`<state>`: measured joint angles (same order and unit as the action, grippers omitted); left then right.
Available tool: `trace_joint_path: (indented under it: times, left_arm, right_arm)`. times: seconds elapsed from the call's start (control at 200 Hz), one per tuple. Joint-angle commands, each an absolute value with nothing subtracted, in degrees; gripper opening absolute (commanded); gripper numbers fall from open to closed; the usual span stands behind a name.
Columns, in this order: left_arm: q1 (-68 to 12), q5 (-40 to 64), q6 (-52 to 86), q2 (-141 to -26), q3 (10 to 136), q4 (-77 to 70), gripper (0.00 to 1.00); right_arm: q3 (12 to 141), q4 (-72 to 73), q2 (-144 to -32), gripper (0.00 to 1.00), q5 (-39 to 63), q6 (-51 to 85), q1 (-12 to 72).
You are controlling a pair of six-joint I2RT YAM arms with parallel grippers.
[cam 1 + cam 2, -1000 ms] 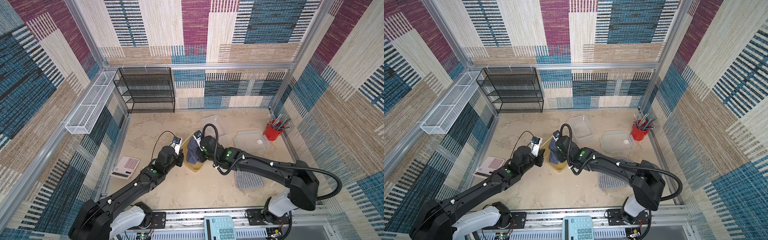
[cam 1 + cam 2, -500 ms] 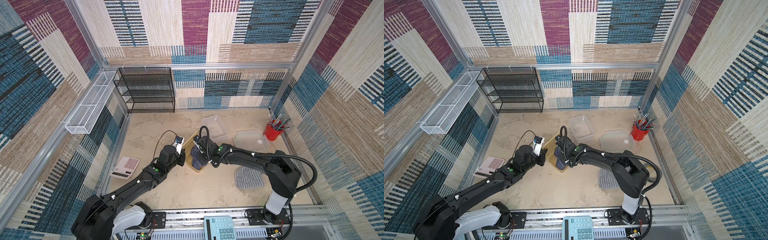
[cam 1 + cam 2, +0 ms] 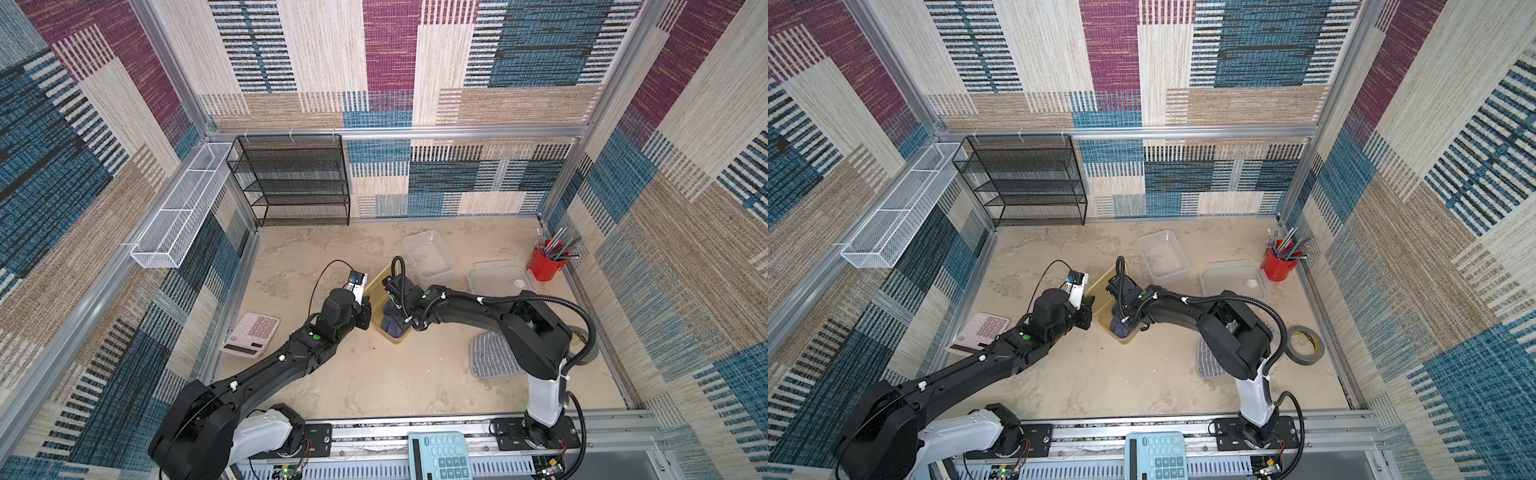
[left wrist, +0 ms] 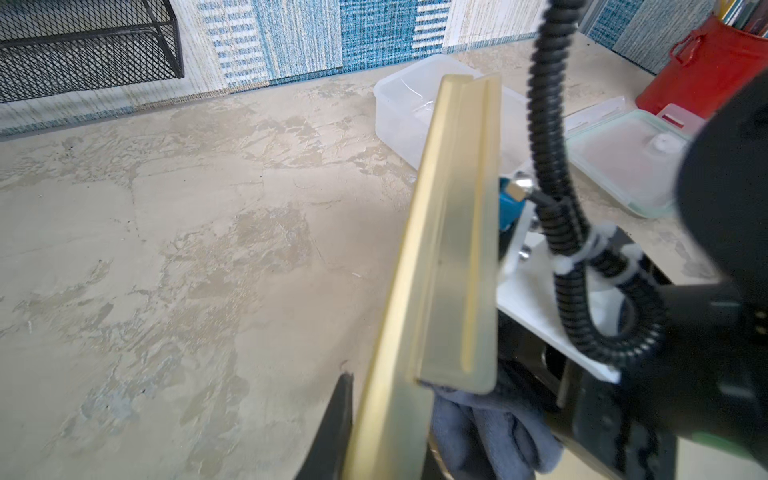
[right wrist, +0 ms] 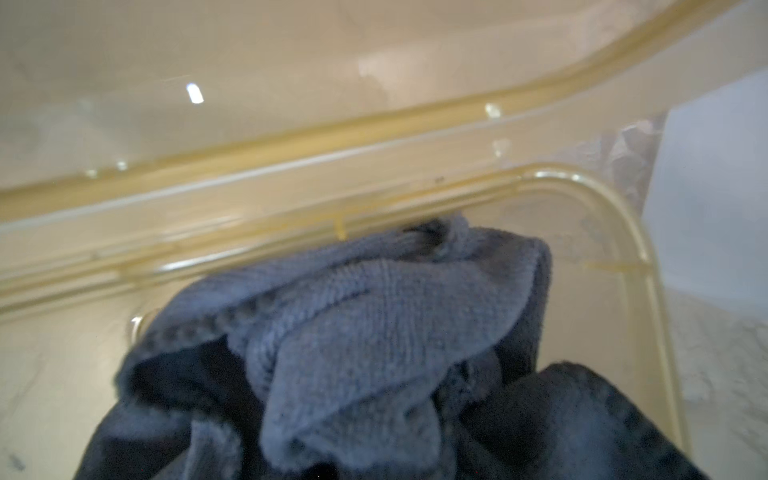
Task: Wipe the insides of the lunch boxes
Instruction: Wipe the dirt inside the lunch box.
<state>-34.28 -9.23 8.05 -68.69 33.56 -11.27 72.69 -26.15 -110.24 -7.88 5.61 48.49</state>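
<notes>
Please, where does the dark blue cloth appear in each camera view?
In a top view: dark blue cloth near centre, inside the amber lunch box.
In a top view: same place, near centre.
Left wrist: partly hidden behind the box's amber wall.
Right wrist: close up, inside the box.
Shared landmark: the amber lunch box.

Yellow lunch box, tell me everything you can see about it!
The amber lunch box is see-through yellowish plastic, rectangular with rounded corners and a raised rim. Its top is open, and it sits on the beige table beside the clear lunch box. The left gripper has its jaws pinching its side wall; the right gripper holds a bunched dark-blue cloth inside it.
</notes>
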Motion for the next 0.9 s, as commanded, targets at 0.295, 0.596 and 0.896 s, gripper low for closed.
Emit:
trace_joint_path:
  times: [0.295, 0.596, 0.896]
  left_arm:
    - [-34.32, -7.94, 10.81, -72.3, 34.35, -18.81, 0.06]
    - [-34.32, -7.3, 8.95, -69.77, 33.27, -14.82, 0.06]
    - [-34.28, -7.43, 7.36, -67.04, 33.53, -7.34, 0.06]
  right_arm:
    - [69.7, -19.84, -107.38, 0.06, 35.45, 12.44, 48.89]
    - [71.74, -34.09, -111.44, 0.07, 7.22, 10.06, 47.4]
    - [74.24, -42.22, -112.99, 0.07, -9.58, 8.26, 45.79]
